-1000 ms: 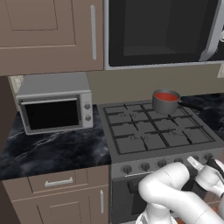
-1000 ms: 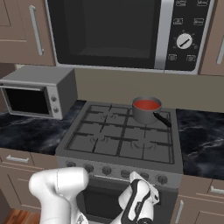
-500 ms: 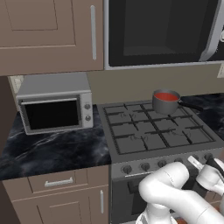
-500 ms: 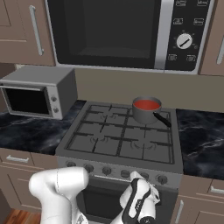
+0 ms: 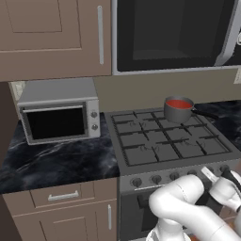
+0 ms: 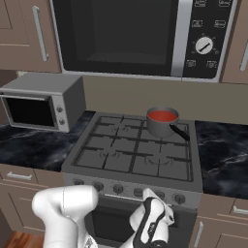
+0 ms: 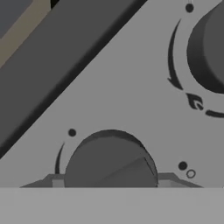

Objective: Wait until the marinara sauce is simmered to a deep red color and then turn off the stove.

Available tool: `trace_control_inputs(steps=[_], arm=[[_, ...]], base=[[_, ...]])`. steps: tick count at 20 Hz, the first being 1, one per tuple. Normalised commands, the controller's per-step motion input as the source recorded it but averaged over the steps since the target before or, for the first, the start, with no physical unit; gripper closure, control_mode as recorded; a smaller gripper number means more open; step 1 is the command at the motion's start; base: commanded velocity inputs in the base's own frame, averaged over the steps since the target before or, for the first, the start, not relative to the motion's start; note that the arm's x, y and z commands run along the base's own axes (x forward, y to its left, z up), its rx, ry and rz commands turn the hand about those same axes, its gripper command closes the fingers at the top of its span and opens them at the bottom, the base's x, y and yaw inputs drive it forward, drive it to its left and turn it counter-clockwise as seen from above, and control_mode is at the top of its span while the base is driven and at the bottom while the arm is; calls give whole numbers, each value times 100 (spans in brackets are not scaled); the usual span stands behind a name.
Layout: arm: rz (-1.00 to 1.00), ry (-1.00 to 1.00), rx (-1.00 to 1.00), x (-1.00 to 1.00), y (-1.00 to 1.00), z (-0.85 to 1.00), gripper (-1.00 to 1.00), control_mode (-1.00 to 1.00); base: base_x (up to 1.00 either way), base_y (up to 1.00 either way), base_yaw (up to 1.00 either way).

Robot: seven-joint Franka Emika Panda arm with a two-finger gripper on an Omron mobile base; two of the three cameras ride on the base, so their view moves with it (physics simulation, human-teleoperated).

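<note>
The marinara sauce (image 6: 162, 115) sat far right on the stove (image 6: 135, 154); the gripper (image 6: 154, 219) hung at the near knob (image 7: 109, 159), jaw spread impossible to tell. Rigid, smooth knob: pinch its rim.

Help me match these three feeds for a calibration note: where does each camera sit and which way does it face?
Left base view: behind-left of the arm, facing the stove and toaster oven; white arm lower right.
Right base view: behind-right, same stove and saucepan; arm lower left.
Hand view: on the hand, close against a stove knob.
Both base views share the marinara sauce.
</note>
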Motion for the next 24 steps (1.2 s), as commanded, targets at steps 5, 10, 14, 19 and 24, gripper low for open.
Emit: trace_control_inputs(steps=[5, 10, 14, 19, 24], arm=[[-26, 13, 22, -1, -2, 47, 100, -100], [-14, 16, 27, 0, -29, 43, 100, -100], [-6, 15, 44, 0, -58, 32, 100, -100], [-6, 6, 53, 0, -75, 8, 100, -100], [-6, 0, 51, 0, -77, 0, 100, -100]], base=[[0, 0, 0], [0, 0, 0], [0, 0, 0], [0, 0, 0], [0, 0, 0]])
